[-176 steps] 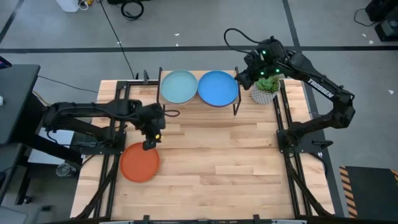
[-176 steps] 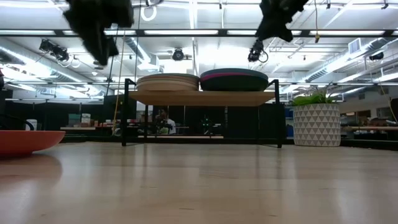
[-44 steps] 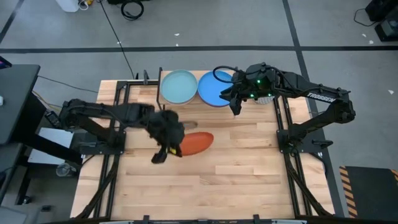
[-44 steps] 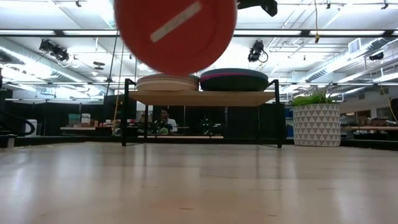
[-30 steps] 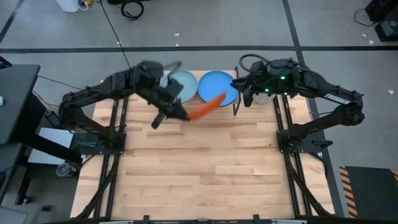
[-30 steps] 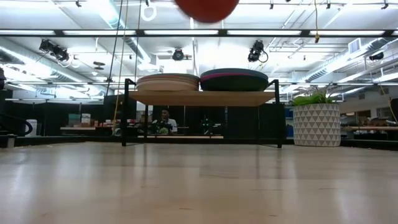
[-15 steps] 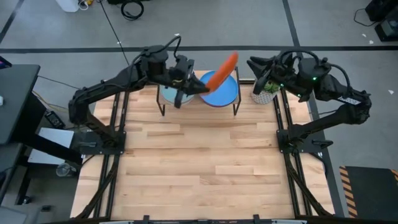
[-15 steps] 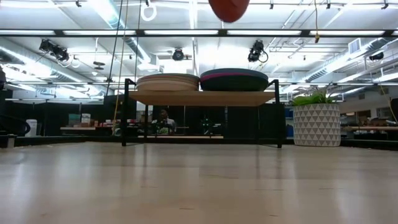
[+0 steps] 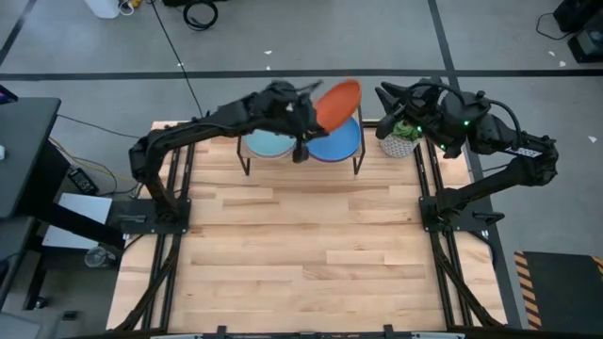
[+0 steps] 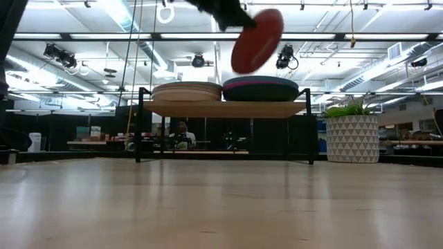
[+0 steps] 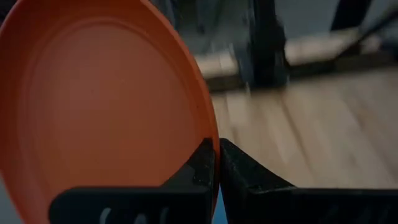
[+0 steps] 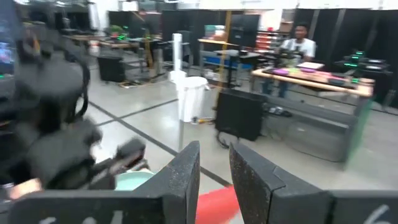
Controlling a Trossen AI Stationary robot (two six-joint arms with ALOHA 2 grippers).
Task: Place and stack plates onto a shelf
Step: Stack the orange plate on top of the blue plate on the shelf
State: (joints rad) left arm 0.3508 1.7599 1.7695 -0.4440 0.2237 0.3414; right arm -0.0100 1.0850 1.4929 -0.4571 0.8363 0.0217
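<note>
The near stretch of the slatted tabletop (image 9: 311,254) is seen bare in the high view and the low view; at its far edge the shelf (image 10: 225,108) stands on thin black legs, and only the low view shows that it carries two stacks, a tan stack (image 10: 187,91) on the left and a dark stack with a pink band (image 10: 261,88) on the right; from above, only the top plates are seen, a light blue plate (image 9: 267,143) on the left and a bright blue plate (image 9: 337,143) on the right. The left gripper (image 9: 303,121) is held over the shelf, above the gap between the two stacks; its fingers (image 11: 205,163) are shown in the left wrist view clamped on the rim of the orange plate (image 11: 99,106). The orange plate is held tilted, raised to the right of the gripper and apart from the stack beneath it; in the low view it is seen hanging above the right stack, and in the high view it overlaps the far edge of the bright blue plate. The right gripper (image 9: 384,95) is held off the shelf's far right corner, just beside a potted plant (image 10: 353,135) in a white patterned pot; its fingers (image 12: 183,171) are seen apart and holding nothing in the right wrist view. Beyond the table a person (image 12: 300,38) is seen at a desk.
</note>
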